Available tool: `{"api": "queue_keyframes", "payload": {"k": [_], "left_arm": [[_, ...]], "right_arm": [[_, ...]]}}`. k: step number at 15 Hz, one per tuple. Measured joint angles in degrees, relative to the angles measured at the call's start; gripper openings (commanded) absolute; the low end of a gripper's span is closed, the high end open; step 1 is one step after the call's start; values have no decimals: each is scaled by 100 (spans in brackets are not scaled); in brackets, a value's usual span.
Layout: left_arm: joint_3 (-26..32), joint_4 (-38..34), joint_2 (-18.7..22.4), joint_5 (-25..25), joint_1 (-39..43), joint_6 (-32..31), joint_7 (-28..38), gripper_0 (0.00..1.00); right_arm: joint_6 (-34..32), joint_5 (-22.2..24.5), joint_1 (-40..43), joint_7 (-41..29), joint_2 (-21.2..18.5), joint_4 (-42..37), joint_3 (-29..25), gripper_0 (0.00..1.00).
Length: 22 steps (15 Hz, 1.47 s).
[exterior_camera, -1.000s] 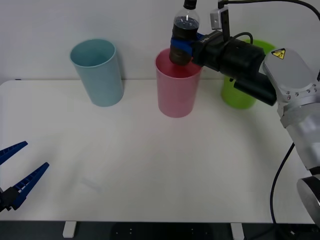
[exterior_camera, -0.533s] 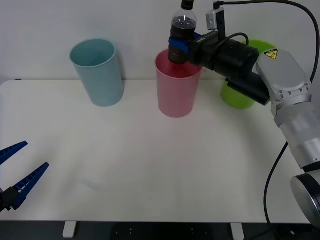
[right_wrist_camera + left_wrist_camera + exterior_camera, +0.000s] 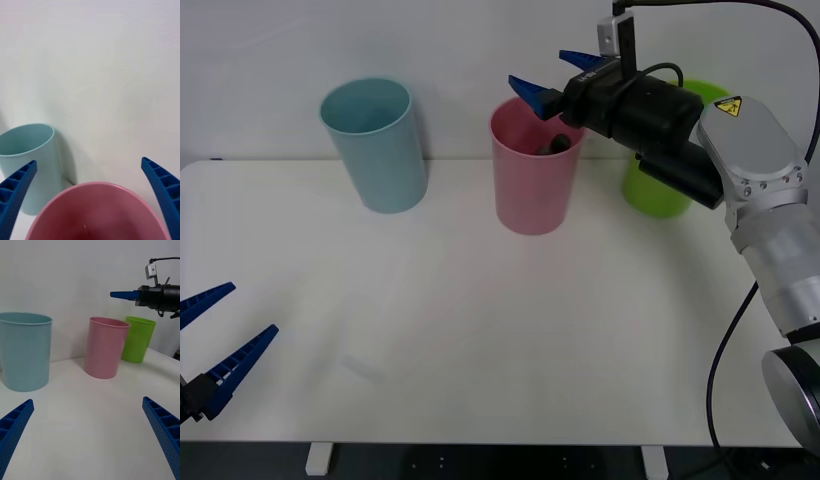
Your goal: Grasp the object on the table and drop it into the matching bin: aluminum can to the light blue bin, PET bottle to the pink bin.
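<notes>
Bottle (image 3: 555,146) lies inside the pink bin (image 3: 534,190) in the front view, where only a dark bit of it shows just inside the near rim; no label text can be read on it. Right gripper (image 3: 557,76) hangs just above that bin's mouth with its two blue ribbed fingers spread wide and nothing between them. On the grey shell of the right arm sits a yellow triangular warning sticker (image 3: 736,105), its symbol too small to make out. The light blue bin (image 3: 377,148) stands to the left of the pink one, well apart from it, and a lime green bin (image 3: 662,188) stands to the right, partly hidden by the arm. All three stand along the far edge of the white table (image 3: 480,340). Left gripper (image 3: 222,337) hovers well above the table at the near left corner, its fingers apart and holding nothing. In the right wrist view the gripper's fingers (image 3: 17,187) frame the pink bin's open rim (image 3: 98,184) close below, with the light blue bin (image 3: 33,157) beside it against the white wall. In the left wrist view the fingers (image 3: 15,423) are spread over bare tabletop (image 3: 86,416), and beyond stand the three bins in a row, with the right gripper (image 3: 125,295) open above the pink bin (image 3: 105,347).
</notes>
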Motion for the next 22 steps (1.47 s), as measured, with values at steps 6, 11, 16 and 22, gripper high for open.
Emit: {"api": "queue_keyframes", "payload": {"k": [6, 11, 16, 22], "left_arm": [[0, 0, 0, 0, 0, 0, 0, 100], [0, 0, 0, 0, 0, 0, 0, 100], [0, 0, 0, 0, 0, 0, 0, 100], [0, 0, 0, 0, -1, 0, 0, 100]], "right_arm": [[-406, -69, 277, 99, -16, -347, -325, 100], [-563, -145, 1141, 98, -199, -1491, -464, 100], [-1252, -304, 1956, 169, -330, -2355, -946, 100], [-1889, -602, 2911, 1029, -523, -2902, -1388, 100]]}}
